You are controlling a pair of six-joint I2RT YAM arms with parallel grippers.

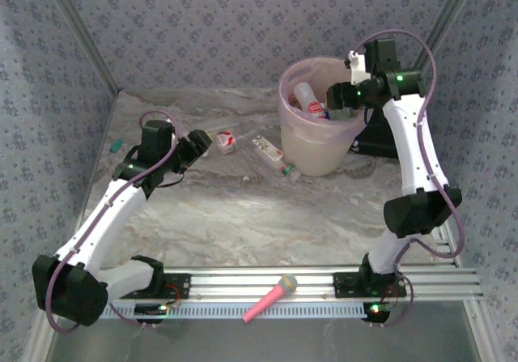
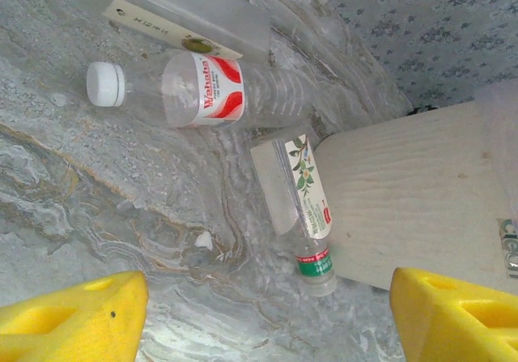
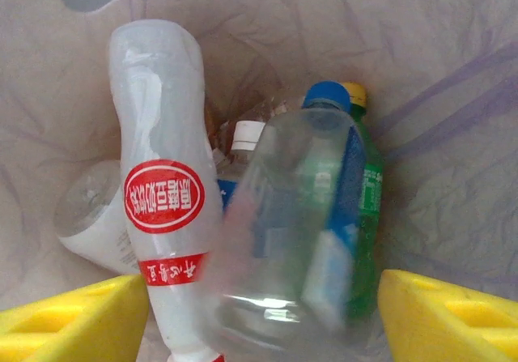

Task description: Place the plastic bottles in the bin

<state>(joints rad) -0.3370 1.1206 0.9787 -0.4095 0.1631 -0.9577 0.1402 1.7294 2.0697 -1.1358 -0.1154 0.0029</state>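
Observation:
My right gripper hangs over the bin, a cream bucket with a pink liner. Its yellow fingers stand open. Between them a clear bottle with a blue cap shows blurred, touching neither finger. Inside the bin lie a white bottle with red labels, a green bottle and others. My left gripper is open and empty above the table. Ahead of it lie a red-labelled bottle with a white cap, a flat clear bottle and a leaf-labelled bottle against the bin's wall.
A pink toy microphone lies on the metal rail at the near edge. A black box stands behind the bin on the right. A small teal object sits by the left wall. Patterned walls close in three sides.

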